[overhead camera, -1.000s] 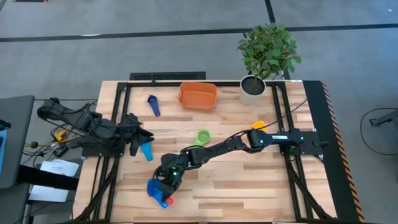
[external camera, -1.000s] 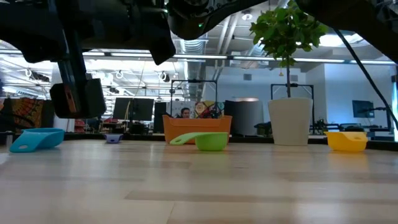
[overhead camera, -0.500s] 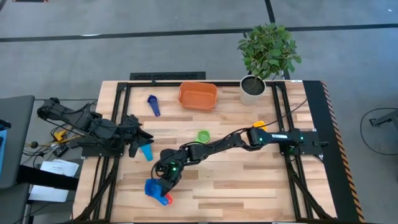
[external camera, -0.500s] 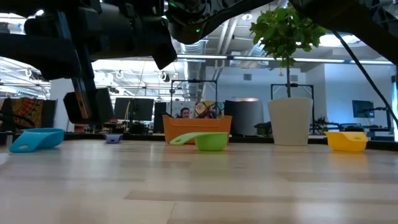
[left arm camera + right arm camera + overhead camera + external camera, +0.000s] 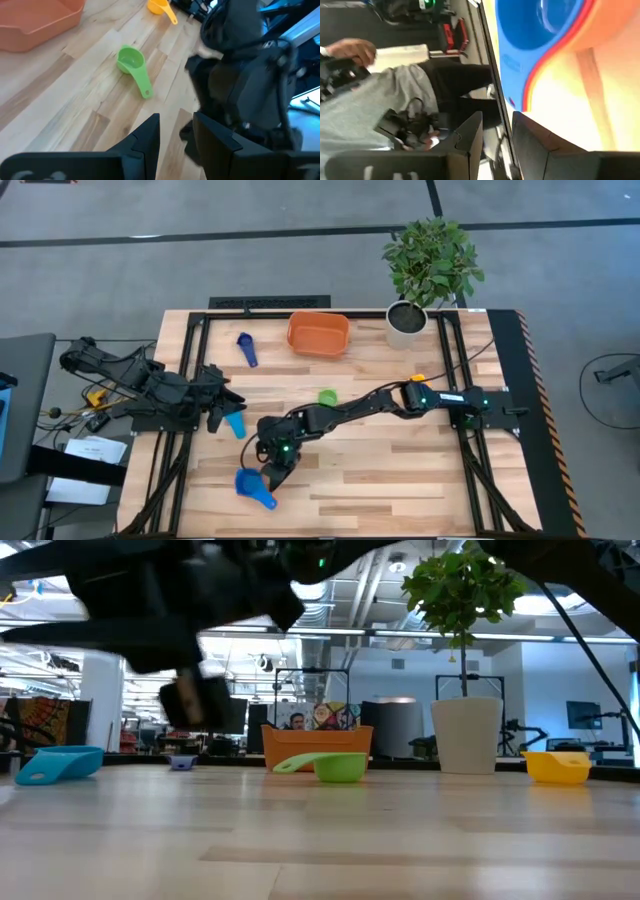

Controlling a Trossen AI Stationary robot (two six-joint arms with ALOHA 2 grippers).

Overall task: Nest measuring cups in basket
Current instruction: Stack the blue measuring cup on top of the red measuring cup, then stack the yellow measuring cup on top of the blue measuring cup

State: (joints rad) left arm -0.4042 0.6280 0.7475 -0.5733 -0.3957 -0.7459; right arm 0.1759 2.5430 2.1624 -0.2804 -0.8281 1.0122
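A blue measuring cup (image 5: pixel 251 484) sits near the table's front left with a red cup's rim (image 5: pixel 530 85) showing under it. My right gripper (image 5: pixel 270 471) stands open just to its far right, with nothing between the fingers. The light blue cup (image 5: pixel 234 423) rests on the table beside my open left gripper (image 5: pixel 218 418). The green cup (image 5: pixel 327 396) lies at mid-table. The navy cup (image 5: pixel 246 348) lies left of the orange basket (image 5: pixel 318 333). A yellow cup (image 5: pixel 417 380) peeks out by my right arm.
A white pot with a green plant (image 5: pixel 406 320) stands at the far right, next to the basket. My right arm stretches across the middle of the table from its right side. Bare wood lies along the front right. A person shows beyond the table's edge in the right wrist view.
My right gripper has drawn back a little from the blue cup toward the table's far right. The cup stays on the table, and less of the red one under it shows now in the high view.
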